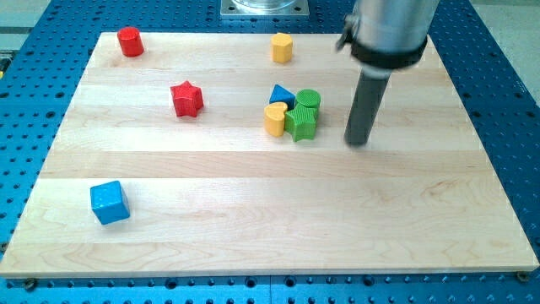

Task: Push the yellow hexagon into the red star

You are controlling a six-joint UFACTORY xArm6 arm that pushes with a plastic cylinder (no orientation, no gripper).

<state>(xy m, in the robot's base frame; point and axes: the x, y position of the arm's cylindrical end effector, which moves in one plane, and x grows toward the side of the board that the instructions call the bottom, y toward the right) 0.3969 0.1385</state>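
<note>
The yellow hexagon stands near the view's top edge of the wooden board, a little right of centre. The red star lies to its lower left, well apart from it. My tip rests on the board at the view's right of centre, below and to the right of the hexagon and far right of the star. It touches no block.
A cluster sits just left of my tip: blue triangle, green cylinder, green star-like block, yellow heart. A red cylinder stands at top left, a blue cube at lower left.
</note>
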